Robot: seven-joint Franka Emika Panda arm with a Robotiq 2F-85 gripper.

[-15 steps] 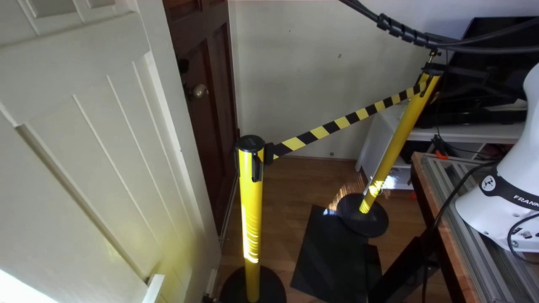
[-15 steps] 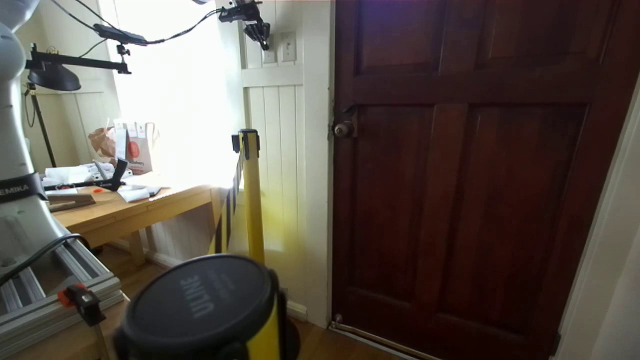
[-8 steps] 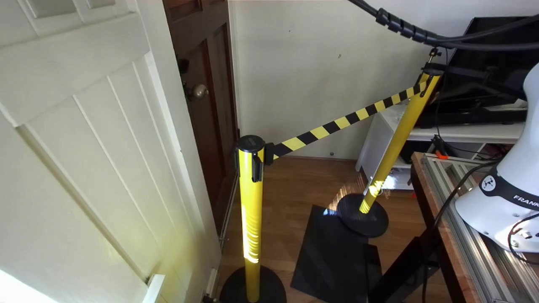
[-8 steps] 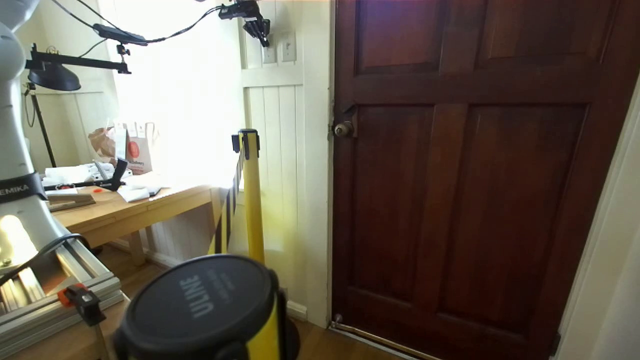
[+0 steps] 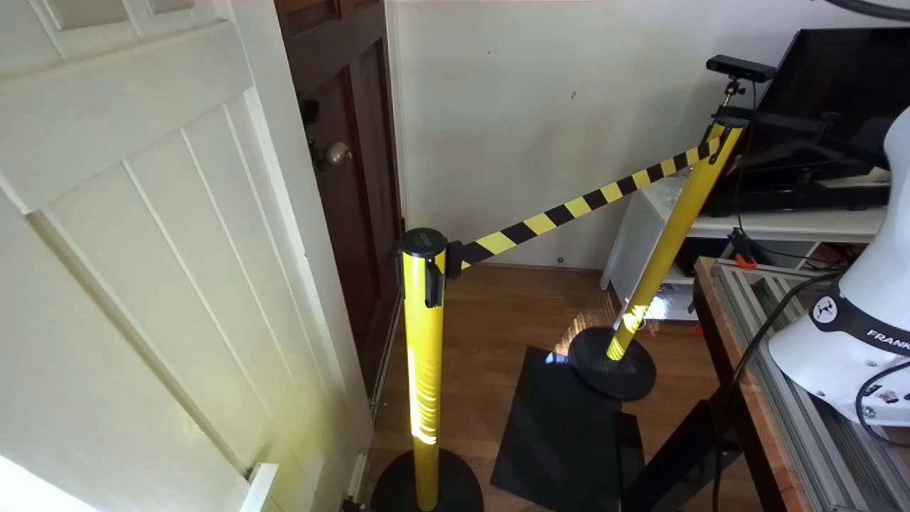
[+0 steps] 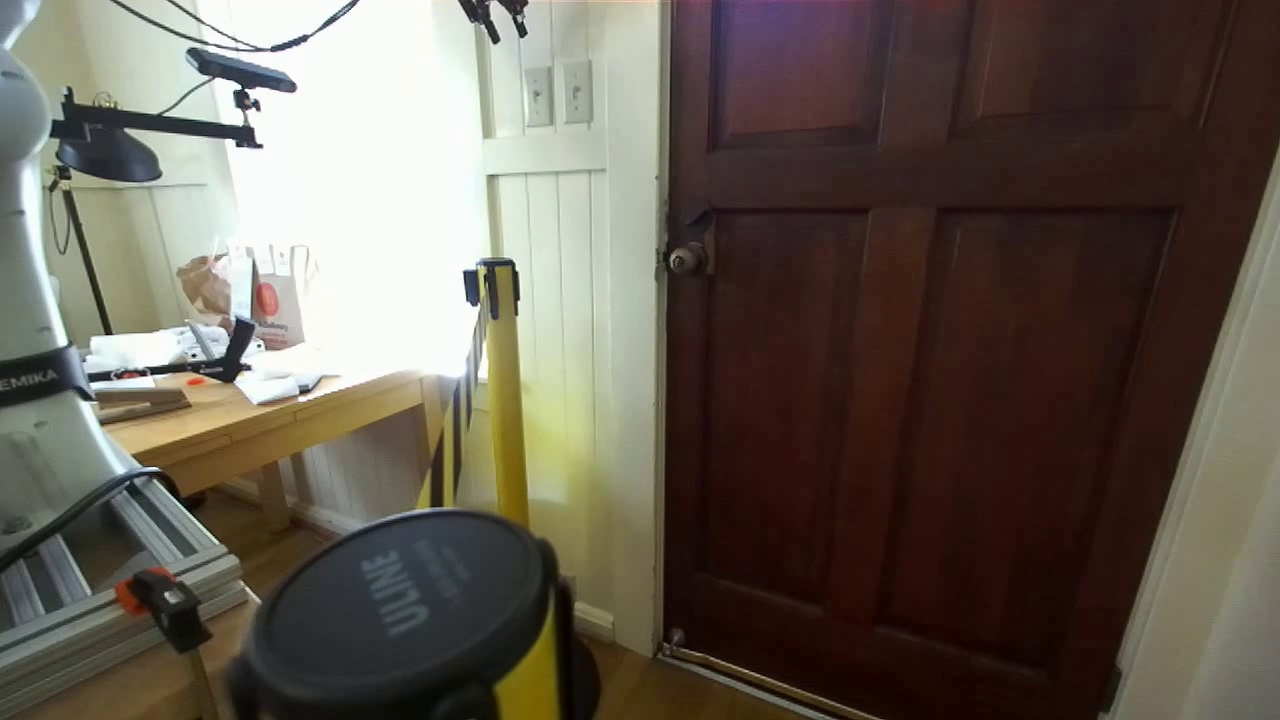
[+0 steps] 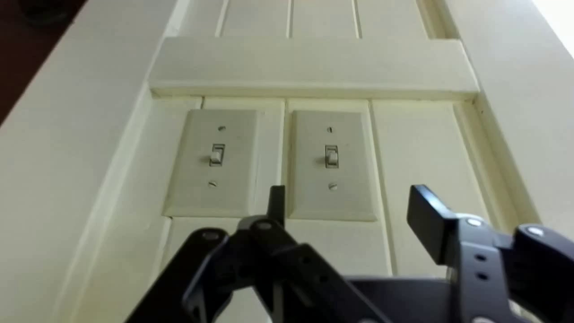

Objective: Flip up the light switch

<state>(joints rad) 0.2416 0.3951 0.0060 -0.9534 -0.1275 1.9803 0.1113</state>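
Observation:
Two light switch plates sit side by side on the white panelled wall. In the wrist view, upside down against the exterior views, these are the left light switch (image 7: 216,156) and the right light switch (image 7: 332,158). Both levers appear toward the picture's lower end of their slots, which is upward on the wall. An exterior view shows the window-side plate (image 6: 538,97) and the door-side plate (image 6: 577,93) uncovered. My gripper (image 7: 350,202) is above the plates and apart from them, its fingers (image 7: 430,224) spread with nothing held. Only its fingertips (image 6: 491,27) show at that view's top edge.
Right of the plates stands a dark wooden door (image 6: 940,420) with a knob (image 6: 688,259). Below them is a yellow post (image 6: 506,400), joined by a striped belt (image 5: 569,210) to another post (image 5: 668,242). A wooden desk (image 6: 270,415) stands by the window.
My gripper has risen away from the window-side switch plate, which it partly covered before, and its fingers have spread apart. The arm's cable has moved up, mostly out of an exterior view.

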